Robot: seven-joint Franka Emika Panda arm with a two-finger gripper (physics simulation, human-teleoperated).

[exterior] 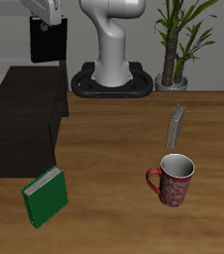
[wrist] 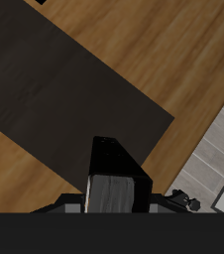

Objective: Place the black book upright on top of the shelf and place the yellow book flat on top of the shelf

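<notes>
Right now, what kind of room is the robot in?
Probably a pretend study or office, drawn by a computer. There is a wooden table with a green book and a red mug on it, a low black shelf for books, and a potted plant behind.

Wooden table (exterior: 114, 149) carries shelf (exterior: 25, 117), mug (exterior: 173, 180), books (exterior: 46, 196).

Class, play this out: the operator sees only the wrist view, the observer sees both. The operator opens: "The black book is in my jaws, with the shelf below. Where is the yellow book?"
Observer: The yellow book stands upright on the table, just farther back than the mug.
Operator: Is anything near the shelf?
Observer: A green book stands in front of the shelf, near the table's front edge.
</notes>
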